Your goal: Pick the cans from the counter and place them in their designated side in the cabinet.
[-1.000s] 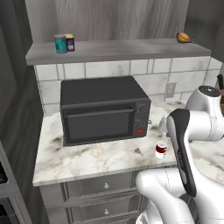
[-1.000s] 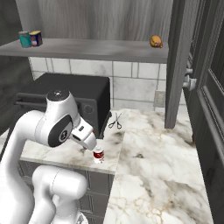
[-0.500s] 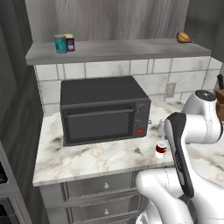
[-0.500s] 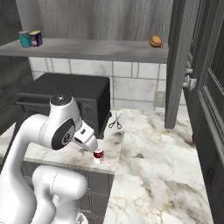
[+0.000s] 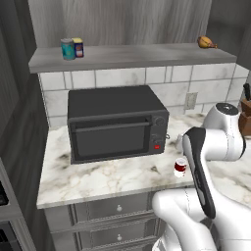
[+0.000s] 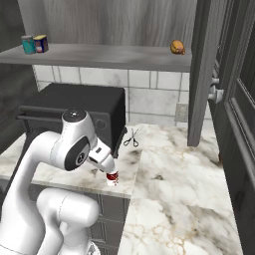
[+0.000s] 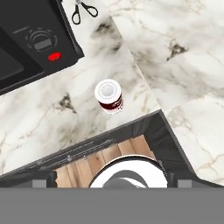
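Observation:
The red can with white bands (image 5: pixel 180 167) (image 6: pixel 113 178) (image 7: pixel 109 96) stands upright on the white marble counter (image 5: pixel 108 176) (image 6: pixel 174 164) near its front edge, just right of the microwave. My gripper (image 6: pixel 108 168) hangs close above it, open, nothing between its fingers; in the hand view the can sits in mid-picture. The yellow-topped dark blue can (image 5: pixel 78 47) (image 6: pixel 41 43) stands at the left end of the cabinet's grey shelf board (image 5: pixel 142 56) (image 6: pixel 109 54), beside a teal can (image 5: pixel 67 49) (image 6: pixel 28 45).
A black microwave (image 5: pixel 115 122) (image 6: pixel 79 102) fills the counter's left part. Scissors (image 6: pixel 131 138) (image 7: pixel 83 11) lie behind the red can. A brown-orange food item (image 5: pixel 207 42) (image 6: pixel 178 47) sits at the shelf's right end. An open cabinet door (image 6: pixel 199 74) hangs on the right.
The hand has sunk slightly toward the red can, and the elbow has dropped a little. The cans have not moved and the jaws stay open.

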